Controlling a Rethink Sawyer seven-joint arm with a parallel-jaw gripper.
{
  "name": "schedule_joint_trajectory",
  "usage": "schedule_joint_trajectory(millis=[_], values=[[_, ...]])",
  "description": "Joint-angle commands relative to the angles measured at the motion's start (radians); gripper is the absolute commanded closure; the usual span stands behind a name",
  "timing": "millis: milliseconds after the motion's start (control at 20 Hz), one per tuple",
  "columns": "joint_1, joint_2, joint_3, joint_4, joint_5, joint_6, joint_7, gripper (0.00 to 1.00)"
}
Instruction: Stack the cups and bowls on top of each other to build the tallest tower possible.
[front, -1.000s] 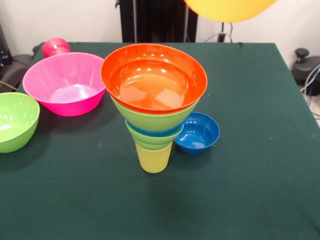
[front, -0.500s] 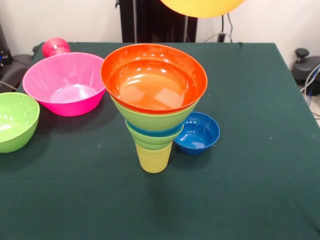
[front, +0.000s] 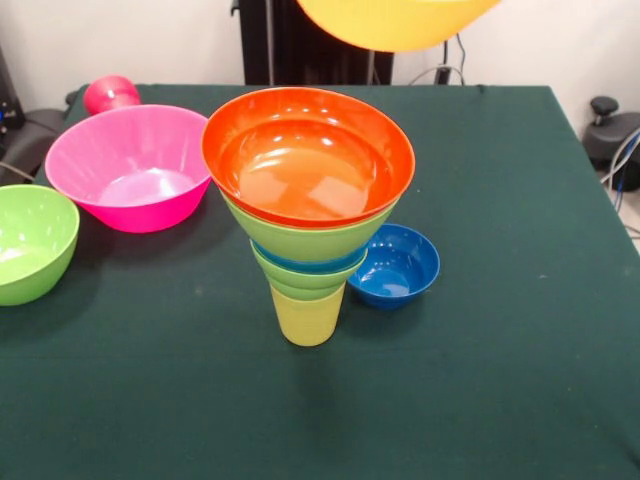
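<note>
The tower stands mid-table on a pale yellow cup (front: 307, 318). Nested in the cup are small lime green bowls (front: 305, 277), a thin blue rim, and a larger lime green bowl (front: 310, 240). A wide orange-red bowl (front: 308, 155) tops the stack. A yellow-orange bowl (front: 395, 22) hangs in the air at the top edge, above and slightly right of the tower; only its underside shows. What holds it is out of frame, and no gripper shows. A red cup (front: 110, 93) sits at the far left corner.
A large pink bowl (front: 130, 165) sits left of the tower. A lime green bowl (front: 30, 240) is cut by the left edge. A small dark blue bowl (front: 395, 265) rests just right of the tower's base. The table is covered in dark green cloth (front: 500, 380).
The yellow-orange bowl at the top edge has moved left, towards a spot above the tower, and shows a little lower. Everything on the table has stayed put.
</note>
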Motion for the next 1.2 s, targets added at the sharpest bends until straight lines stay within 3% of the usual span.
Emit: schedule_joint_trajectory(millis=[50,700,1000,1200], values=[[-0.021,0.124,0.011,-0.031,-0.077,0.087,-0.287,1.00],[-0.063,0.158,0.031,-0.070,-0.056,0.128,-0.354,1.00],[-0.056,0.133,0.035,-0.017,-0.033,0.078,-0.334,1.00],[-0.056,0.155,0.034,-0.020,-0.046,0.051,-0.331,1.00]])
